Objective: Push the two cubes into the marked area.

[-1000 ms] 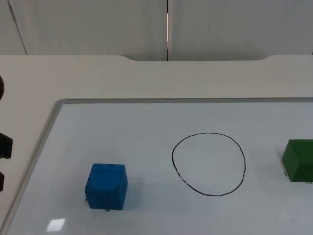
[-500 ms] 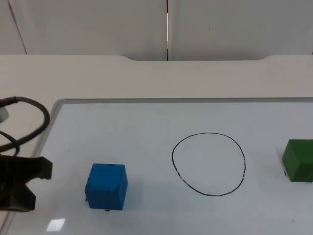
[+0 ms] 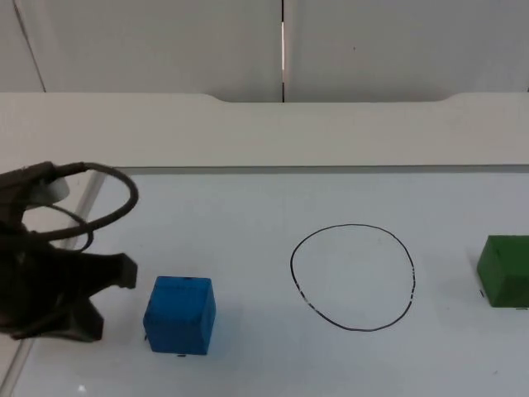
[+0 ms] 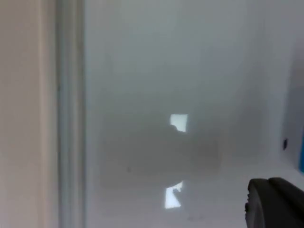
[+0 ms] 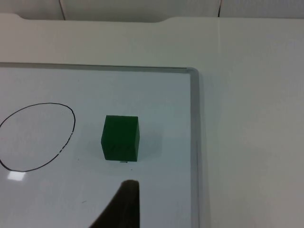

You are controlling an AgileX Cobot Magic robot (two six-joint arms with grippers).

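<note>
- Left pincer (image 3: 111, 289) low over the glossy white board surface (image 3: 248, 215), just beside the blue foam-like cube (image 3: 180, 315), on the side away from the circle; fingers' spread: cannot tell.
- Blue cube outside the black hand-drawn circle (image 3: 353, 277).
- Green cube (image 3: 504, 271) likewise outside, on the opposite side.
- Right pincer (image 5: 124, 202) near the green cube (image 5: 120, 138), apart; spread: cannot tell.

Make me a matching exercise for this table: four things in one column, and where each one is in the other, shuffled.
1. blue cube
2. green cube
3. circle
4. left gripper

A. at the board's right end
B. between the two cubes
C. just right of the left gripper
D. over the board's left edge

Pairs: 1-C, 2-A, 3-B, 4-D
</note>
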